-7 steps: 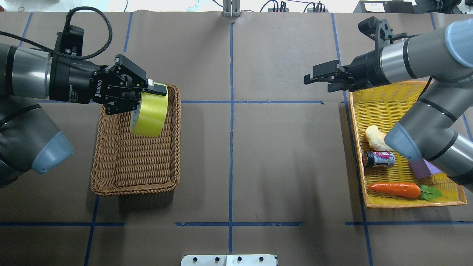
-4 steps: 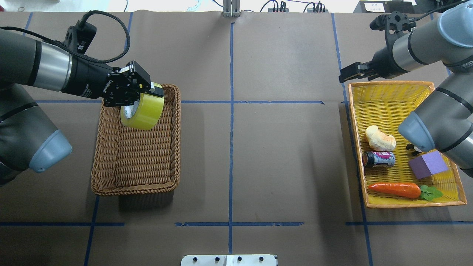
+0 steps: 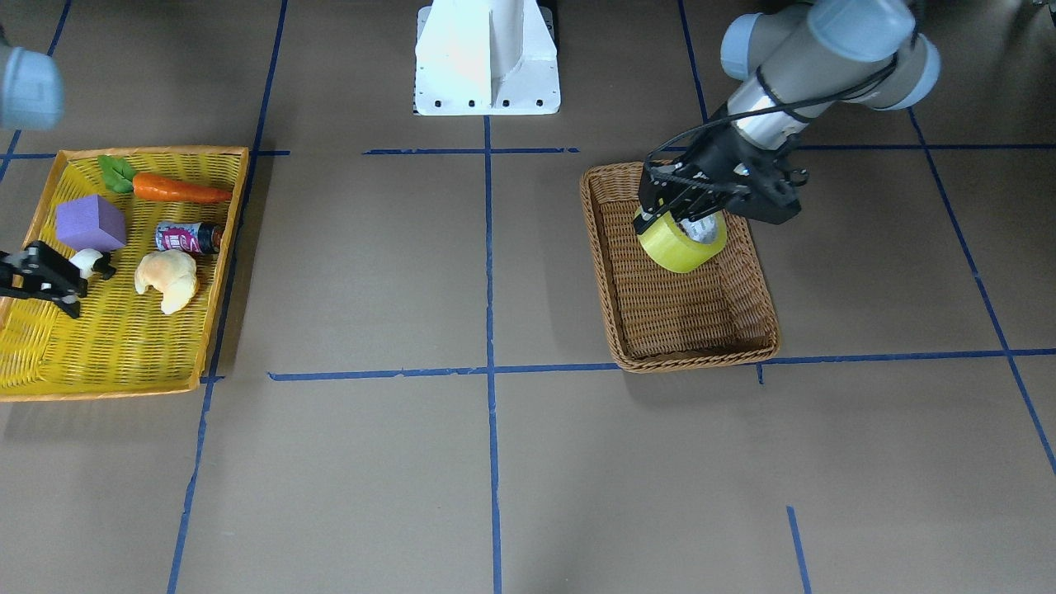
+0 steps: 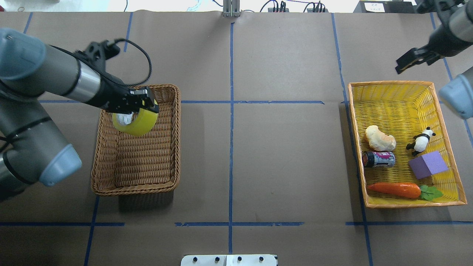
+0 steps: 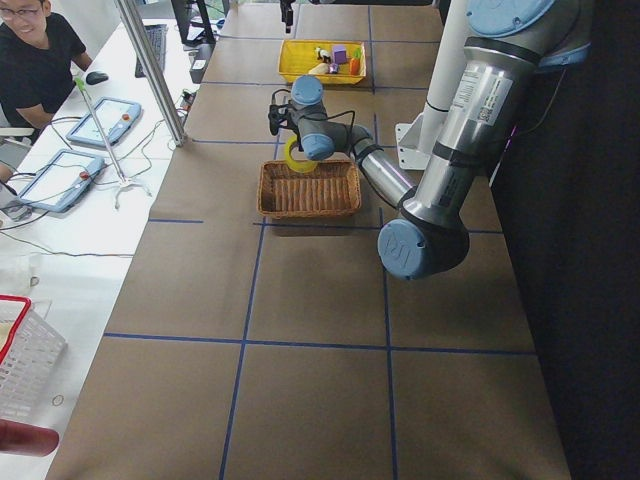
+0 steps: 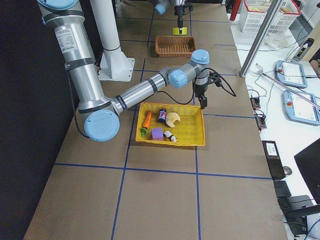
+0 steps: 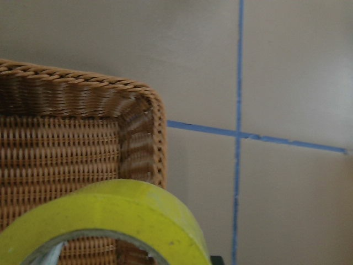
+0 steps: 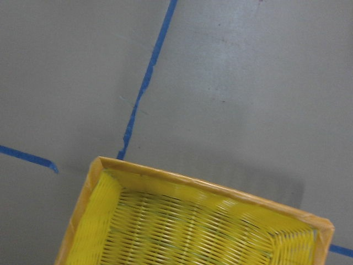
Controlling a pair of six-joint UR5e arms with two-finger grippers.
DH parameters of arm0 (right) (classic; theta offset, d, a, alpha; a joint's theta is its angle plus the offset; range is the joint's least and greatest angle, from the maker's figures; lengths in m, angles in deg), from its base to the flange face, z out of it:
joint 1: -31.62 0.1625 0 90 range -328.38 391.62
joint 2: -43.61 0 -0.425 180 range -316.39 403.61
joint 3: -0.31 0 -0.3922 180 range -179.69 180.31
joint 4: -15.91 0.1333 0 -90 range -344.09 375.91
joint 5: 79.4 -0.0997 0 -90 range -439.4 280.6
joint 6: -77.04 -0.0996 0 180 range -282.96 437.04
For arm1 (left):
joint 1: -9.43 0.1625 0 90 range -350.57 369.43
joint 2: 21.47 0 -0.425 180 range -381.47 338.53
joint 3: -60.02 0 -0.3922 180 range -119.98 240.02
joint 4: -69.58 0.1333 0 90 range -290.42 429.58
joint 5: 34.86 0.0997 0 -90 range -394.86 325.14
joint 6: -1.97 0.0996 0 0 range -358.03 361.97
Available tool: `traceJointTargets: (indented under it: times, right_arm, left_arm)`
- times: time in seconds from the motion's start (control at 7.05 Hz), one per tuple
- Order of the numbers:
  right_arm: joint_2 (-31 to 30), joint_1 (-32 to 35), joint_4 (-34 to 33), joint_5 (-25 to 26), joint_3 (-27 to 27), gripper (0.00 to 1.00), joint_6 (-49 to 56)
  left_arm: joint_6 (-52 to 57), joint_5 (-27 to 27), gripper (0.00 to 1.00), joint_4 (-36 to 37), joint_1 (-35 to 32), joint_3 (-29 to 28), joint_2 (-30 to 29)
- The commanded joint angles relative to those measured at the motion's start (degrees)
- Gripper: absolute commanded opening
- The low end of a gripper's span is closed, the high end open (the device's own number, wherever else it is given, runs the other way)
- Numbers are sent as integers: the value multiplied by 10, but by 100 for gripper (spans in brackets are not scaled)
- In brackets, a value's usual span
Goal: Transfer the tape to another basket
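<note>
The yellow-green tape (image 4: 138,123) hangs tilted in the air above the brown wicker basket (image 4: 133,190). My left gripper (image 4: 146,105) is shut on the roll's rim. In the front view the tape (image 3: 681,252) and left gripper (image 3: 676,219) are over the basket (image 3: 701,359). The left wrist view shows the tape (image 7: 127,215) close up, above a basket corner (image 7: 71,110). My right gripper (image 4: 402,66) is open and empty, beyond the far edge of the yellow tray. It also shows in the front view (image 3: 62,285).
The shallow yellow tray (image 4: 410,204) stands at the right. It holds a croissant (image 4: 380,138), a can (image 4: 378,159), a purple block (image 4: 428,165), a carrot (image 4: 395,189) and a toy panda (image 4: 421,139). Blue tape lines cross the brown table.
My left gripper has swung the tape slightly left and tilted it over the basket. My right arm has drawn back to the right, off the yellow tray, uncovering the panda.
</note>
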Motion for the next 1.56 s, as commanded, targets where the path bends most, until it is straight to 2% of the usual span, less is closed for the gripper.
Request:
traceJointTargets:
  times: [0.0,0.14,0.57,0.71,0.85,0.99,1.42]
  right_arm:
    - [-23,45,-15,-46,-2,100,47]
    - [-31,57,-15,-65,-4,100,47]
    - [-44,63,-12,-66,-9,100,64]
    - [-45,64,-12,-66,-11,100,64]
    - [-45,65,-12,-66,-11,100,64]
    - [-45,64,-12,-66,-10,100,64]
    - [-49,66,-12,-67,-6,100,65]
  left_arm:
    - [69,98,0,72,72,-10,-1]
    - [98,112,0,98,75,-13,-1]
    - [119,119,0,100,75,-41,-2]
    - [119,119,5,100,75,-42,-2]
    - [120,119,62,100,75,-43,-2]
    - [119,122,100,100,75,-39,-2]
    - [138,113,100,119,55,-27,-2]
